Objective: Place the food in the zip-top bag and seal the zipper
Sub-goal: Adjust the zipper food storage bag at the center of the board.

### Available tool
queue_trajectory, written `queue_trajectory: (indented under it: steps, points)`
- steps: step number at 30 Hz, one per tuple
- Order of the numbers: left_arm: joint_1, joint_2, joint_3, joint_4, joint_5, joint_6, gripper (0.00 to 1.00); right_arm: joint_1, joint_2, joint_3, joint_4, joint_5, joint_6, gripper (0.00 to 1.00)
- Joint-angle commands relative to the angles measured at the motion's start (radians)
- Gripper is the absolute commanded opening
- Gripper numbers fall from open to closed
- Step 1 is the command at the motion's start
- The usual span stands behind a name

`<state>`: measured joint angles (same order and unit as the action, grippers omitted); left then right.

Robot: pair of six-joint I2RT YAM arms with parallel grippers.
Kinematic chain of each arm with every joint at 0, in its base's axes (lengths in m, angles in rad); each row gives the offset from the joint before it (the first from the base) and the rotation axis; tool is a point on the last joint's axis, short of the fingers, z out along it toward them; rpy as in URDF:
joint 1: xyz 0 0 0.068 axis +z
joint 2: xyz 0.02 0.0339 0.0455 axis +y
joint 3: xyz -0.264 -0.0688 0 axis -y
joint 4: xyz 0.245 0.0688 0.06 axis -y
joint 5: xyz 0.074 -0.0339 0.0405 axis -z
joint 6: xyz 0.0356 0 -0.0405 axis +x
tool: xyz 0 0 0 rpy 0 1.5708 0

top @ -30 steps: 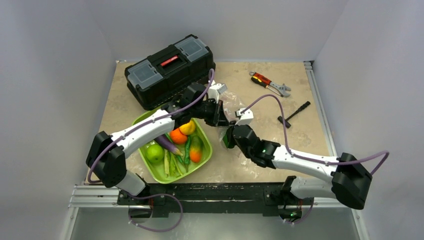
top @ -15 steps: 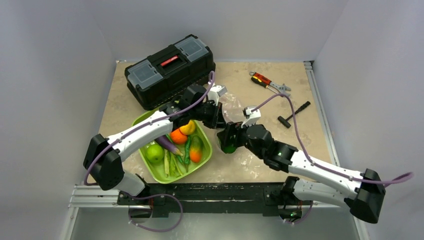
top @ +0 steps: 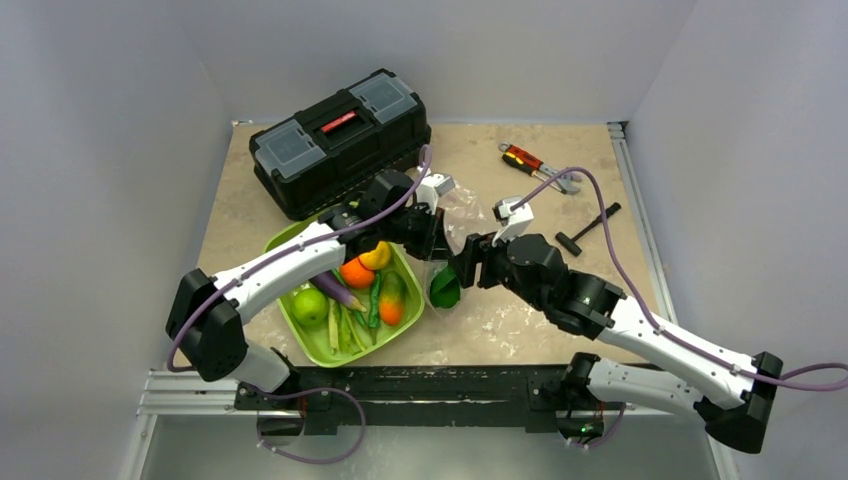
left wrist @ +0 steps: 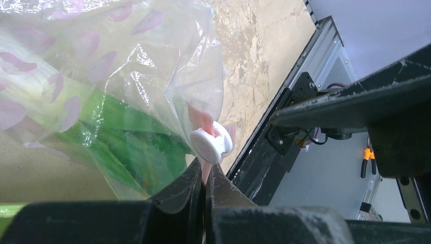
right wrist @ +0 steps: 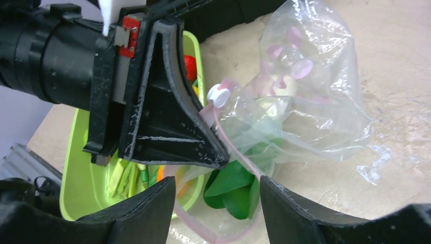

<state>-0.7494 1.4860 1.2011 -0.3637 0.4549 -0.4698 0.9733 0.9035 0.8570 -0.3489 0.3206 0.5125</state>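
Nearest me, down and to the left of my left gripper [top: 430,232], the lime-green plastic tray [top: 296,322] holds food not yet bagged: a round green toy apple [top: 310,305], a purple toy eggplant [top: 338,290], a toy orange [top: 355,272] and thin green beans [top: 345,325]. My right gripper [right wrist: 217,190] is released, jaws apart with nothing between them. Just beyond its tips the green leaves of the toy bok choy [top: 443,288] lie at the mouth of the crinkly clear zip-top bag [right wrist: 315,96]; I cannot tell whether they are fully inside. The left gripper is clenched on the thin pale-pink zipper strip [right wrist: 235,148], with the round white slider [left wrist: 209,145] just past its fingertips, and it holds the mouth up off the table [top: 480,330]. Farther back, behind the left gripper, sits the black plastic toolbox [top: 340,140]

I judge I'm mid-loading: one piece delivered, most left, sealing a long way off. Next I need to close the right gripper at the bag's mouth. The left arm lies across the tray, so a later approach there wants care

A second ago the right gripper sat lower over the bag mouth, jaws narrower, with green in them. Now it has opened and drawn back up and to the right, with the leaves left behind. The left gripper and tray are unchanged
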Motion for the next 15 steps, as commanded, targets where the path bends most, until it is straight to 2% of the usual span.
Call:
queue_trajectory:
  steps: [1, 5, 9, 11, 12, 13, 15]
  points:
    - [-0.005, -0.055, 0.046, 0.020, 0.035, 0.020, 0.00, -0.002, -0.003, 0.002, -0.069, 0.045, -0.021, 0.61]
    - [-0.005, -0.068, 0.046, 0.021, 0.040, 0.019, 0.00, -0.002, -0.011, -0.091, -0.004, 0.051, 0.050, 0.61]
    - [-0.005, -0.077, 0.045, 0.029, 0.056, 0.014, 0.00, -0.002, 0.026, -0.156, 0.098, 0.047, 0.072, 0.54]
    - [-0.005, -0.083, 0.046, 0.029, 0.058, 0.013, 0.00, -0.002, 0.059, -0.153, 0.114, 0.044, 0.090, 0.44]
    - [-0.005, -0.086, 0.047, 0.025, 0.059, 0.015, 0.00, -0.003, 0.067, -0.144, 0.117, 0.048, 0.087, 0.35]
    - [-0.004, -0.091, 0.048, 0.023, 0.056, 0.016, 0.00, -0.002, 0.073, -0.131, 0.126, 0.038, 0.075, 0.21]
    - [0.001, -0.104, 0.056, 0.006, 0.046, 0.030, 0.00, -0.002, 0.072, -0.092, 0.117, 0.017, 0.071, 0.03]
